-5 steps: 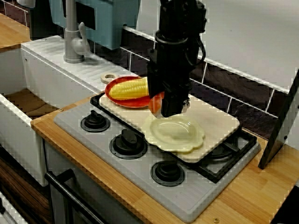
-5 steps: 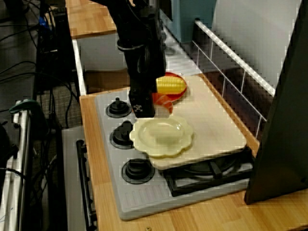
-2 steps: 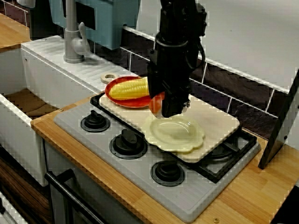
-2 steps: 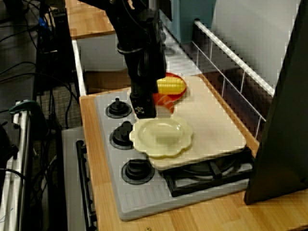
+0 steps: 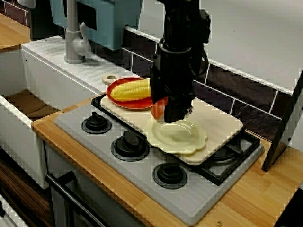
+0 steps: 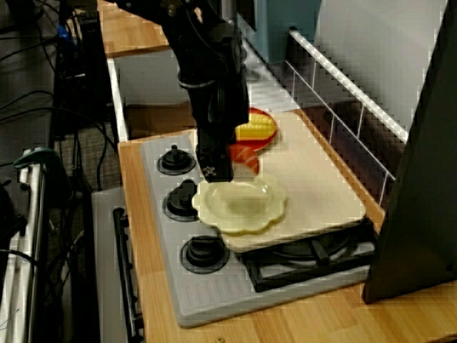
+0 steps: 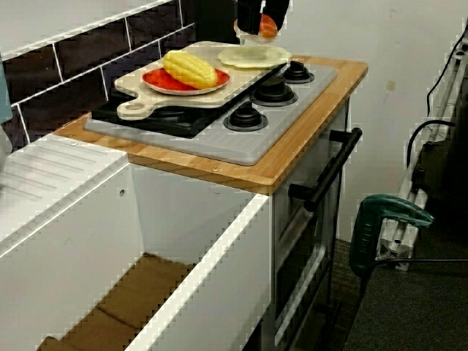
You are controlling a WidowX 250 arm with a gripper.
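Orange food piece (image 5: 159, 108) clamped in black gripper (image 5: 173, 115), hanging just above rim of pale scalloped plate (image 5: 179, 137). Plate overhangs knob-side edge of cutting board (image 5: 220, 124); bare board on far side. Corn cob (image 5: 131, 89) on red plate (image 5: 128, 104) near

The gripper (image 7: 257, 25) (cut off by the top edge) holds an orange piece (image 7: 268, 27) just above the pale plate (image 7: 254, 56); corn (image 7: 189, 69) lies on a red plate (image 7: 157, 80) nearby.
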